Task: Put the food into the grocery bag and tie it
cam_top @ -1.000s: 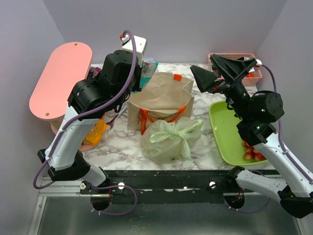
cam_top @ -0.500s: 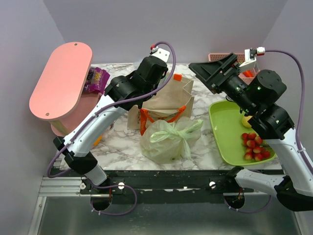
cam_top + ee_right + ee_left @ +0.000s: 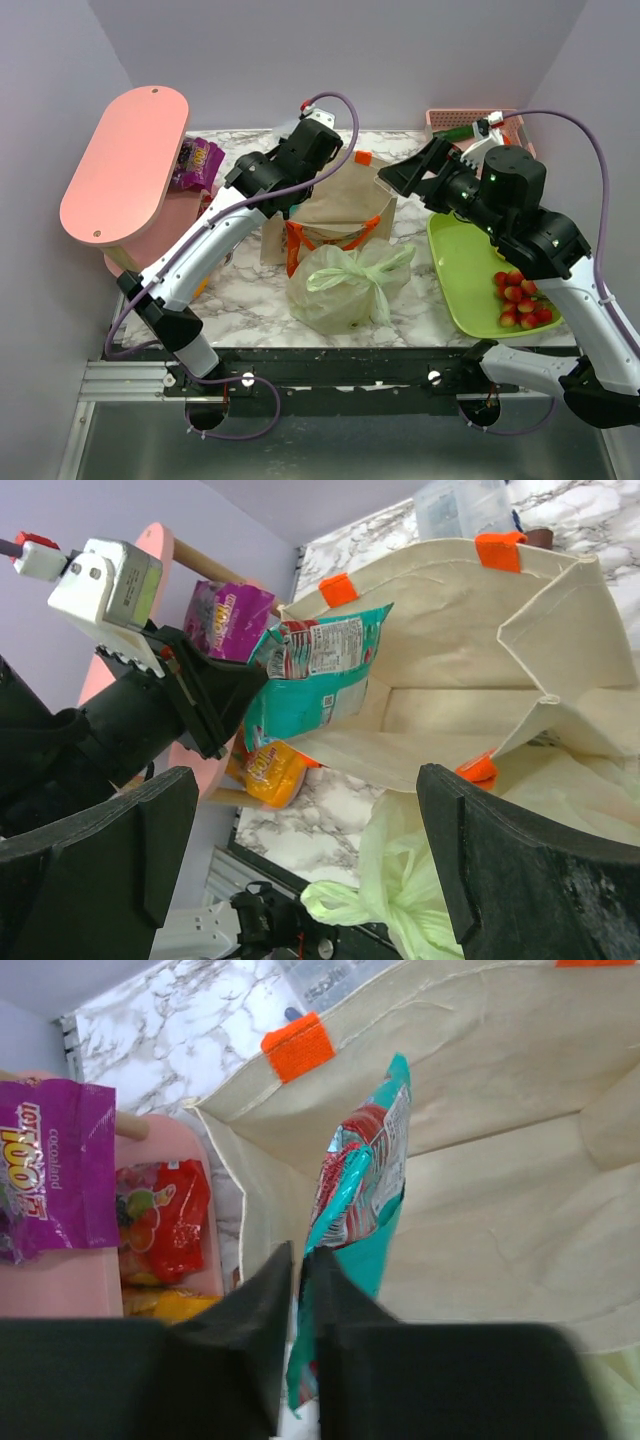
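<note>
The pale green grocery bag lies knotted at the table's front middle; it also shows in the right wrist view. The toy fruits are in view. My left gripper is shut on a teal snack packet and holds it over the open mouth of the beige tote. The right wrist view shows that packet hanging at the tote's rim. My right gripper is open and empty, above the tote's right side.
A pink oval shelf stands at the left, with a purple snack packet beside it and an orange packet below. A green tray with strawberries lies at the right. A pink basket stands at the back right.
My left arm has come down over the tote, carrying the teal packet. My right gripper has moved down and left toward the tote.
</note>
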You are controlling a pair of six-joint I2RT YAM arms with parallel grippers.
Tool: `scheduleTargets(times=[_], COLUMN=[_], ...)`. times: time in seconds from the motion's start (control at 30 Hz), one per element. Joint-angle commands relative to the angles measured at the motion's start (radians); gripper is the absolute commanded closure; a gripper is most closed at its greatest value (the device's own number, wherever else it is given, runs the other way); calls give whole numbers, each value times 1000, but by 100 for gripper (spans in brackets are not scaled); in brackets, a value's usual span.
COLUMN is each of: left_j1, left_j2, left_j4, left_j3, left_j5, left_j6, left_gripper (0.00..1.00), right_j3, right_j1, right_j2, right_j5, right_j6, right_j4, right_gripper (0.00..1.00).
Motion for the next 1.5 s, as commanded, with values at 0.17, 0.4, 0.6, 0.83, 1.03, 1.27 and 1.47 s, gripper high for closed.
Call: scheduleTargets(times=[0.17, 0.4, 0.6, 0.83, 1.03, 1.27, 1.47], left_j1=[39, 39, 65, 116, 134, 166, 223], left_j2=[-3, -82, -161, -243, -287, -302, -294], left_j4=[-91, -100, -91, -48, -5, 57, 107], left_j3=[8, -1, -91, -206, -265, -327, -355], left_j5=[-64, -94, -133, -137, -167, -214, -200], left_j6=[-108, -87, -38, 14, 61, 115, 143], left_gripper=[17, 13, 13, 13, 1, 1, 2], right_j3=[67, 111, 82, -21, -54, -87, -96], right_j1=[1, 1, 1, 1, 1, 1, 1], right_j2=[84, 182, 190, 112, 99, 73, 55], right_j5=[111, 150, 173, 160, 152, 123, 96], right_j6=[-118, -170, -245, -250, -252, -250, -255], right_j4=[-195, -313, -302, -217, -208, -185, -163], right_gripper=[0, 0, 0, 0, 0, 0, 0])
